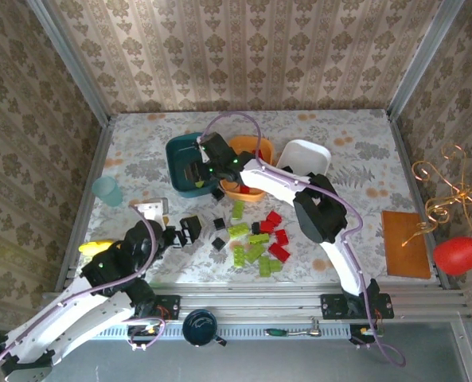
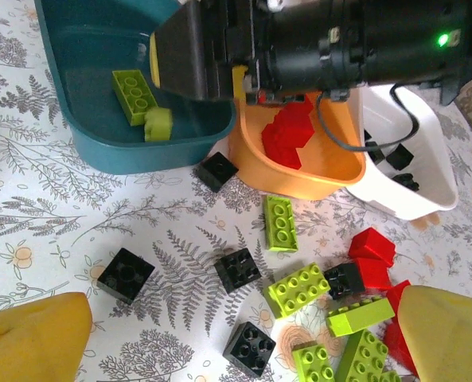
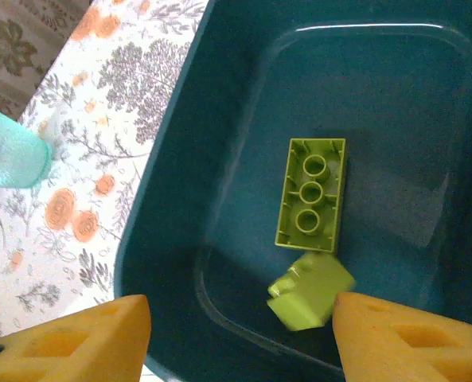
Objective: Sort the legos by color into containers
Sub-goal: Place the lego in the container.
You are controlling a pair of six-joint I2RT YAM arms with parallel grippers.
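So our right gripper hangs over the dark teal tub, yellow fingers spread wide apart with nothing between them. Right under it, on the tub floor, there's a long lime brick lying studs-down, and a small lime piece just at its near end, a bit blurry. From above we see that gripper sitting over the teal tub.

The orange tub is pressed up beside the teal one and has red bricks in it. The white tub comes next in the row, with black bricks inside.

Our left gripper is also open and empty, well above the flowery table near the front. Ahead of it is the loose pile: lime, red and black legos scattered between the tubs and the arm bases. A pale-blue cup stands off to the left, well apart from the tubs.
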